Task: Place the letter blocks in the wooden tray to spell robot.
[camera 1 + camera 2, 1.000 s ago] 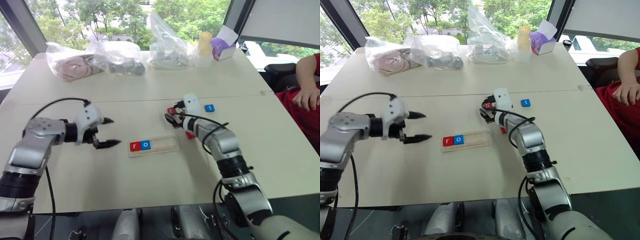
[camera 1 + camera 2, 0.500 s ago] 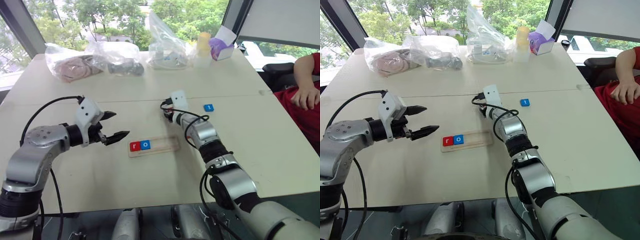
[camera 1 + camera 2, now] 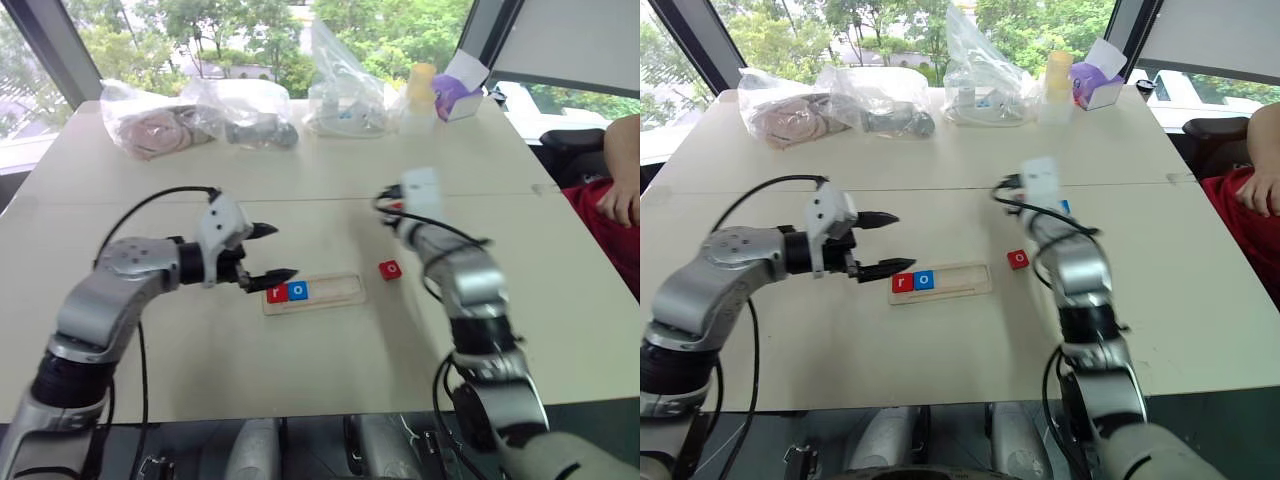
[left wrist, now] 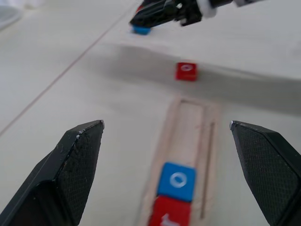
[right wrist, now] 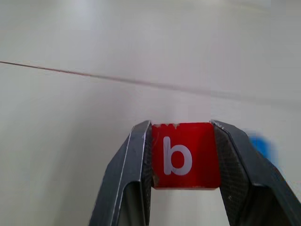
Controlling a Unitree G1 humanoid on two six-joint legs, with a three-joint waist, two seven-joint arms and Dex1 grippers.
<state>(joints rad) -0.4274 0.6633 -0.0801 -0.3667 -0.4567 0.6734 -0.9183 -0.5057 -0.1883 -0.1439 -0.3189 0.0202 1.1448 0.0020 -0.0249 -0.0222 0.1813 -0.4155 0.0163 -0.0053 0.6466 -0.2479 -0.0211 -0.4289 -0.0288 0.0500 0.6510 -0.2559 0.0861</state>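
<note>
Left eye view: The wooden tray (image 3: 311, 293) lies lengthwise on the surface (image 3: 300, 360), in front of the robot. Its left end holds a red "r" block (image 3: 275, 293) and a blue "o" block (image 3: 297, 291), touching each other; the other slots are empty. The left gripper (image 3: 270, 251) hovers just beside the tray's left end with its fingers spread wide and holding nothing, probably positioned to steady the tray. A loose red "o" block (image 3: 390, 269) lies on the surface just right of the tray.

Right eye view: The right gripper (image 3: 1012, 186) is raised above the surface, beyond and to the right of the tray. A blue block (image 3: 1066, 207), probably the "t", shows partly behind this arm. Bags (image 3: 840, 105) and a cup (image 3: 1058, 72) stand at the far edge, well apart from the work area.

Left wrist view: The tray runs away between the two wide-open fingers (image 4: 70, 174), with the "o" and "r" blocks at its near end. Judged from this, the third slot is the next to fill.

Right wrist view: The fingers (image 5: 136, 183) are closed on the red "b" block (image 5: 185, 155), gripping its two opposite side edges so that the letter face remains visible. It is clear of the surface. This grip suits lowering the block flat into the third slot.
</note>
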